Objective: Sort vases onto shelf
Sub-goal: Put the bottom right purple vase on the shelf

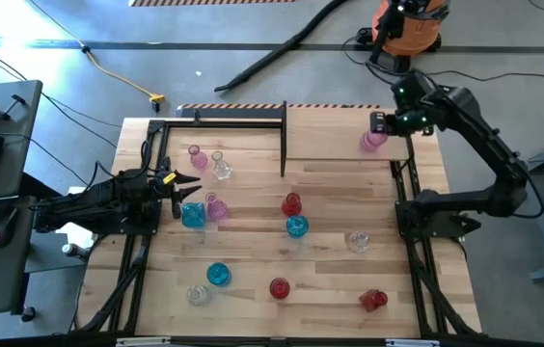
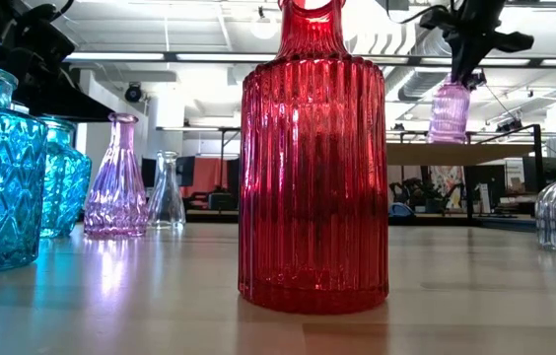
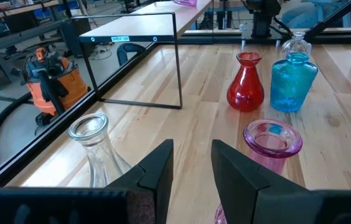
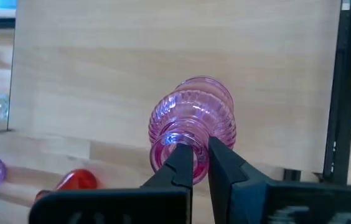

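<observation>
My right gripper (image 1: 379,129) is shut on a pink ribbed vase (image 4: 191,121) and holds it over the shelf (image 1: 340,130), the light plywood rack at the table's far right. In the low view this vase (image 2: 449,110) hangs above the shelf top (image 2: 455,153). My left gripper (image 1: 191,183) waits open at the table's left side. Its fingers (image 3: 157,168) point between a clear vase (image 3: 94,140) and a pink vase (image 3: 272,138) and touch neither. Several blue, red, clear and pink vases stand on the table. My right gripper has the pink vase by the rim of its neck (image 4: 208,144). One finger seems to be inside the mouth and the other outside, pinching the glass wall. The fingers come steeply from above. The vase hangs below them, lifted clear of the shelf top.
A bare black frame (image 1: 219,116) stands at the far left beside the shelf. A red vase (image 1: 291,204), a blue one (image 1: 297,226) and a clear one (image 1: 358,240) stand mid-table. A red vase (image 1: 374,300) lies on its side near the front right.
</observation>
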Tool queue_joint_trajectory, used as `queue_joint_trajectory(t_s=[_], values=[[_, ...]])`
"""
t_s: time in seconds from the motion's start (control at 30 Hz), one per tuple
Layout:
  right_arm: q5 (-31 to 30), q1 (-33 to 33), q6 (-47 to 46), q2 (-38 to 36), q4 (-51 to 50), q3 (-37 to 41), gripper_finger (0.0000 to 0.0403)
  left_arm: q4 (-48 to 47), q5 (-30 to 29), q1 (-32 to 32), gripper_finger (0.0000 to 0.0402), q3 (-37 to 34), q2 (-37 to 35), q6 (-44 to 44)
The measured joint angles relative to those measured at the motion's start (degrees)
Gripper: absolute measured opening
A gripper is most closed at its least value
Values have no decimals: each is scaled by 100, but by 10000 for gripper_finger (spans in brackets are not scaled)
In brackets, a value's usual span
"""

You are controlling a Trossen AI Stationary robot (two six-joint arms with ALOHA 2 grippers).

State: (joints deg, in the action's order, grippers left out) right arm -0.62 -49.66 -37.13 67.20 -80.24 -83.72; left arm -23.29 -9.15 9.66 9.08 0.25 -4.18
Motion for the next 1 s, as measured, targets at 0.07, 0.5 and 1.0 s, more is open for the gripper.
queue_joint_trajectory(t_s=[0.07, 0.5, 1.0], values=[[15, -148, 15, 3, 32, 0, 0, 0, -1, -1, 101, -1, 0, 2], [91, -1089, 317, 179, 125, -370, 0, 0, 1, 1, 101, 0, 0, 2], [-197, -1225, 148, 1043, -948, -1427, 0, 1, 0, 0, 101, 0, 0, 2]])
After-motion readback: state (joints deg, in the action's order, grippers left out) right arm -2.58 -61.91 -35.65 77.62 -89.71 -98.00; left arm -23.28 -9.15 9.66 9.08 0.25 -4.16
